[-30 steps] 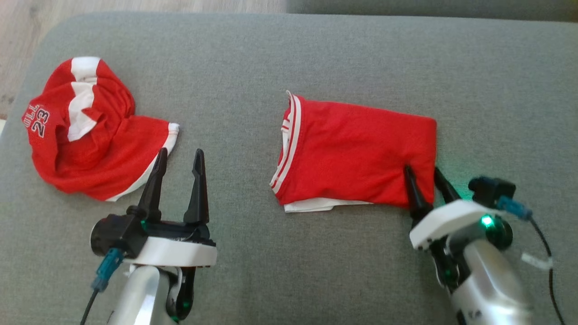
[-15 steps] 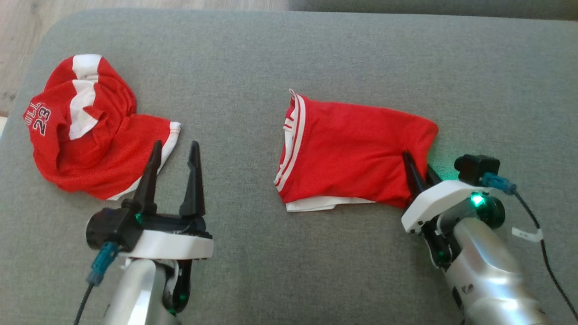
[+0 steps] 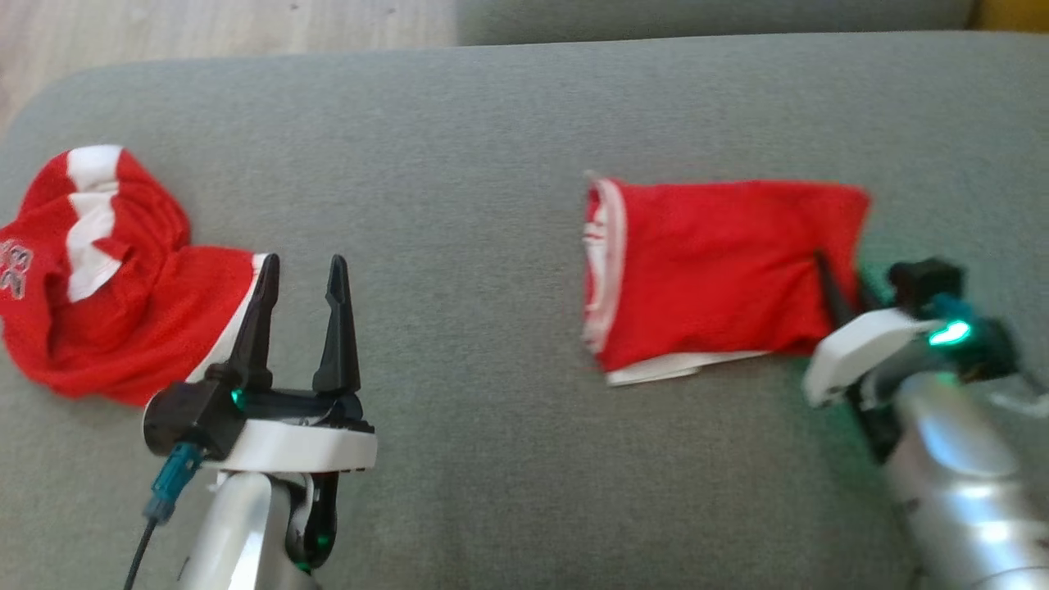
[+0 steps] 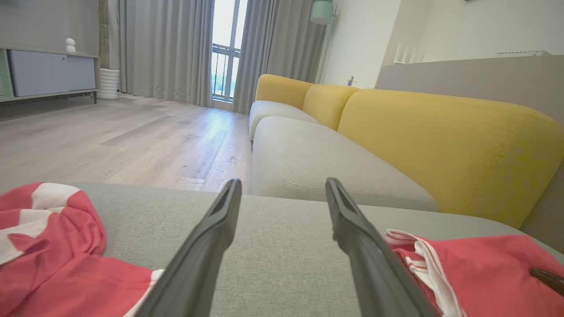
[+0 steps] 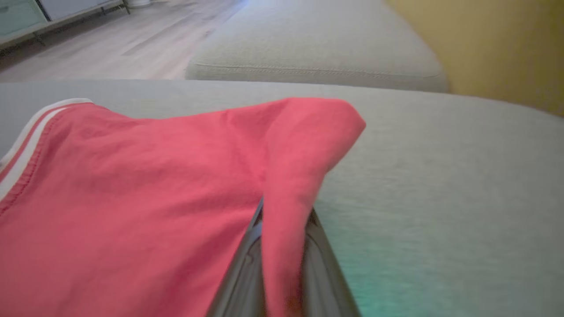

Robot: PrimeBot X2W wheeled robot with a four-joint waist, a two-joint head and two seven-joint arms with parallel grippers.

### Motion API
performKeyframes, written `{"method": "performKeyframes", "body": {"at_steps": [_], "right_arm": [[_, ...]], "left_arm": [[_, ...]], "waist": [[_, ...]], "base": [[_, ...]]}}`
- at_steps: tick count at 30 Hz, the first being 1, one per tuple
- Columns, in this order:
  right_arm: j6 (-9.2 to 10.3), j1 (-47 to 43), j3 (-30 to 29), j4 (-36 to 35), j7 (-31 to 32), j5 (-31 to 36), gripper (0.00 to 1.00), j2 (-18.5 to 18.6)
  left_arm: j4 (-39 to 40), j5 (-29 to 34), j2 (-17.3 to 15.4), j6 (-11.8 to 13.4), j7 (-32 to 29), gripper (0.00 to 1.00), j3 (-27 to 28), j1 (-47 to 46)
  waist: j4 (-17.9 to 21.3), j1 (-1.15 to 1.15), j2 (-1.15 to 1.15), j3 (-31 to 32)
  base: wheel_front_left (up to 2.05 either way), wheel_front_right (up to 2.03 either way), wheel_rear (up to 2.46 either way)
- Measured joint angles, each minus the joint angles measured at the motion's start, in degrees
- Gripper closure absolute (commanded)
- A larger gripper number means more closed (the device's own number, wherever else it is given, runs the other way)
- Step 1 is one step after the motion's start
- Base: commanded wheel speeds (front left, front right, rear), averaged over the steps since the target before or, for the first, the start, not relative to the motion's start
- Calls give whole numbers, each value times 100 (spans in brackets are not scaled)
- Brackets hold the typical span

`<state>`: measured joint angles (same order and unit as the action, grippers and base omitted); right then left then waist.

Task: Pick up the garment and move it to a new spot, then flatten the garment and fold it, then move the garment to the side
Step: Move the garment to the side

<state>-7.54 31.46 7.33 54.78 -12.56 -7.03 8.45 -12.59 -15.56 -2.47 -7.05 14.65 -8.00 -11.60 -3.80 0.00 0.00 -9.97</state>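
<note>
Two or more layers of thin knit make up the folded red garment [image 3: 713, 270], which lies on the right half of the grey cushion [image 3: 459, 164]. It looks soft and light, so it should sag and drape from wherever it is pinched instead of keeping its shape. It is neither fragile nor slippery. The likelier trouble, I judge, is that a lift by one corner peels the upper layer off and spoils the fold. A drag across the cushion could likewise bunch the cloth.

The right claw [image 3: 837, 279] has taken it at the corner nearest the cushion's right end. In the right wrist view its two fingers are closed together on a raised ridge of red cloth, which stands up in a small peak above them. I cannot tell whether every layer is caught in that pinch. A grip that takes in all the layers at the folded edge would carry it best.

The garment is a neat oblong of plain red. A white striped trim [image 3: 606, 262] runs down the side facing the cushion's middle, and a white layer [image 3: 680, 366] peeps out beneath the near edge.

The left claw [image 3: 302, 262] hangs open and empty over the cushion's left half, beside a crumpled jersey [image 3: 90, 279] in red and white.
</note>
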Motion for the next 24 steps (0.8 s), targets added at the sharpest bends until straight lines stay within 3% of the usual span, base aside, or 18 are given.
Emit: {"method": "performKeyframes", "body": {"at_steps": [6, 13, 24], "right_arm": [[0, -1, -92, -520, 341, 471, 100, 920], [0, -2, -275, -943, 680, 509, 100, 1997], [0, 330, -855, -983, 814, 689, 100, 2832]], "left_arm": [[60, 0, 1, -1, 5, 0, -1, -4], [74, -5, 1, -2, 5, 0, -99, -112], [68, -5, 3, -10, 5, 0, -133, -462]], "waist": [[197, 0, 0, -93], [210, 0, 0, -385], [-63, 1, 0, -913]], "base": [[0, 0, 0], [0, 0, 0], [0, 0, 0]]}}
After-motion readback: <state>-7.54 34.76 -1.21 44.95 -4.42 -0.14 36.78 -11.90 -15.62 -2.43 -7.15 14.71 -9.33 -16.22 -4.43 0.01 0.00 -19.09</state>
